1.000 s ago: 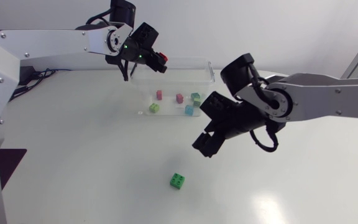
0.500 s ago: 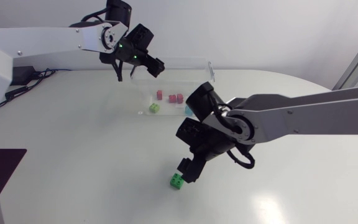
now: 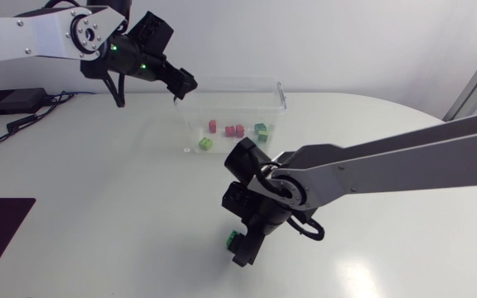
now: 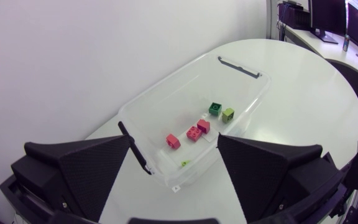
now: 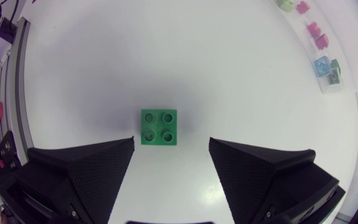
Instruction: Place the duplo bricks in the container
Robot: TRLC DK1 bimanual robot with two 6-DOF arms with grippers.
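Head view. The left arm (image 3: 40, 31) comes in from the far left corner and lies almost level. Its left gripper (image 3: 183, 84) hangs at the left end of the clear plastic rectangular container (image 3: 276, 98). I cannot tell its finger spacing from here. Several small bricks lie on the container floor, among them a red one (image 3: 212, 126) and a lime one (image 3: 205, 143). The right arm (image 3: 387, 161) comes in from the right and reaches past the middle, with its wrist bent steeply down. The right gripper (image 3: 243, 247) points at the white table (image 3: 98, 207), right over a green four-stud plastic brick (image 3: 233, 240). That brick lies well apart from the container and is partly hidden by the gripper.

Left wrist view. The left gripper (image 4: 174, 163) is spread wide with nothing between the fingers. The container (image 4: 143, 102) sits ahead of it, with a black latch (image 4: 134, 155) on the near rim. Red, dark green and lime bricks are grouped inside.

Right wrist view. The right gripper (image 5: 171, 150) is spread wide. The green four-stud plastic brick (image 5: 159, 127) lies studs up on the table, centred just ahead of the gap, and neither finger touches it. The bricks in the container show far ahead.
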